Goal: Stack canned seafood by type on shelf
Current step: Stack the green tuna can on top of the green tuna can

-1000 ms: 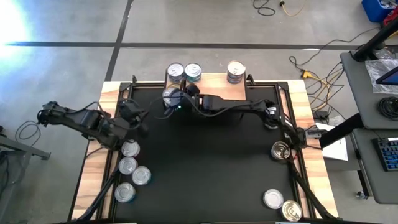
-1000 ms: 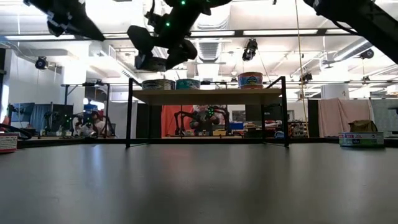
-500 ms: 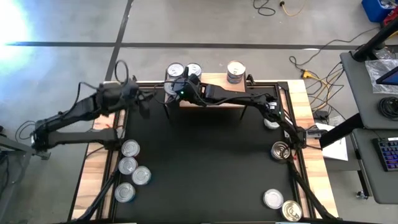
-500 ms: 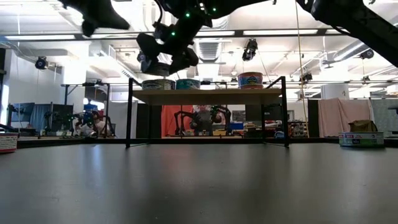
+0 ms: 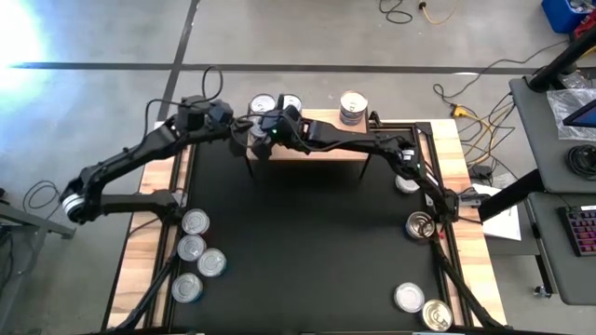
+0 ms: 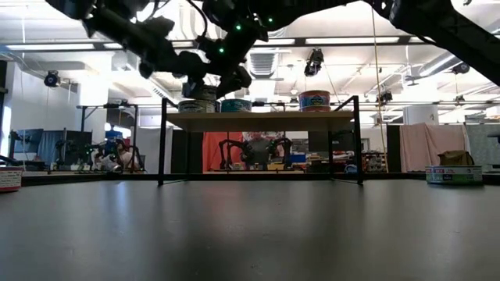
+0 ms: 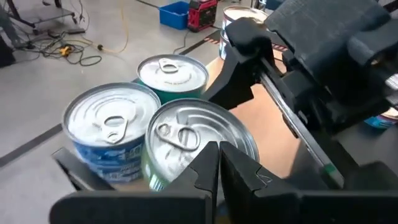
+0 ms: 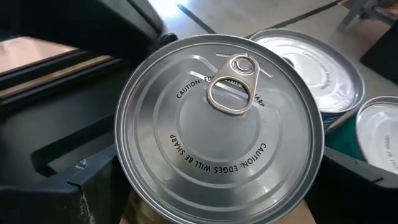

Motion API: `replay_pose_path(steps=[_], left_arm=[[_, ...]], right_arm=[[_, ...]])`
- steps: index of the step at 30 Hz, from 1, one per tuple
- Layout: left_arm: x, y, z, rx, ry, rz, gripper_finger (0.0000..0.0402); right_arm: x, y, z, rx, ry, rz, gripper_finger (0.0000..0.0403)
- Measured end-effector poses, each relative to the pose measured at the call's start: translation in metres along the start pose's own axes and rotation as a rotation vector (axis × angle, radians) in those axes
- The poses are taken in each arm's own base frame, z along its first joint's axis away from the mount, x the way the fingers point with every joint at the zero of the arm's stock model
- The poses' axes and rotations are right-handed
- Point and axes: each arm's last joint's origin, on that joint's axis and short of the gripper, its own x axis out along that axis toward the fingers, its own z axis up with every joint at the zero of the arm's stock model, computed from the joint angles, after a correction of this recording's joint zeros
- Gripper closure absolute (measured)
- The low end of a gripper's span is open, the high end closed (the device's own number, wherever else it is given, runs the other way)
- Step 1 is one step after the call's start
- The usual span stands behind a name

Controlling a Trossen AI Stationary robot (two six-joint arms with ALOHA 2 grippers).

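Observation:
The shelf [image 5: 321, 149] stands at the table's far edge with a blue-label tin [image 7: 109, 127], a teal-label tin [image 7: 172, 71] and a third tin [image 5: 352, 107] on its wood top. My right gripper [image 5: 259, 130] is shut on another silver-topped tin [image 8: 217, 124] over the shelf's left end, close beside the blue-label tin. My left gripper [image 7: 219, 163], shut and holding nothing, points at that held tin from the table's left, its tips right at the tin's near rim. My right gripper pinches the tin by its round side wall [image 8: 121, 162], one finger [image 8: 74, 180] on each of two opposite sides, just under the top rim. It reaches in from the table's right, slanting down. The tin stays upright, pull tab up. My left gripper's shut tips [image 7: 208, 158] stand at the tin's rim; whether they touch it I cannot tell.
Several loose tins [image 5: 195, 221] lie in a cluster at the black mat's left edge. More tins [image 5: 421, 224] lie along the right edge and at the near right corner [image 5: 409, 298]. The mat's middle [image 5: 307, 242] holds nothing.
My left arm has swung from the table's left edge toward the far edge and up to the shelf's left end, staying shut. My right gripper has carried its tin a little toward the far edge, from in front of the shelf to over its left end.

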Motion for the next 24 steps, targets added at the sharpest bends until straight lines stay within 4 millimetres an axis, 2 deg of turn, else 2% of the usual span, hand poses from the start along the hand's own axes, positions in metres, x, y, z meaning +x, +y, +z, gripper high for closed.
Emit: replay_pose_path(steps=[7, 24], left_arm=[[0.016, 0.002, -0.004, 0.022, 0.021, -0.035, 0.0402], [0.016, 0.003, -0.011, 0.098, 0.075, -0.043, 0.0402]], right_arm=[[0.000, 0.002, -0.001, -0.031, 0.015, 0.073, 0.0033], [0.001, 0.000, -0.003, 0.008, 0.026, 0.044, 0.0032]])
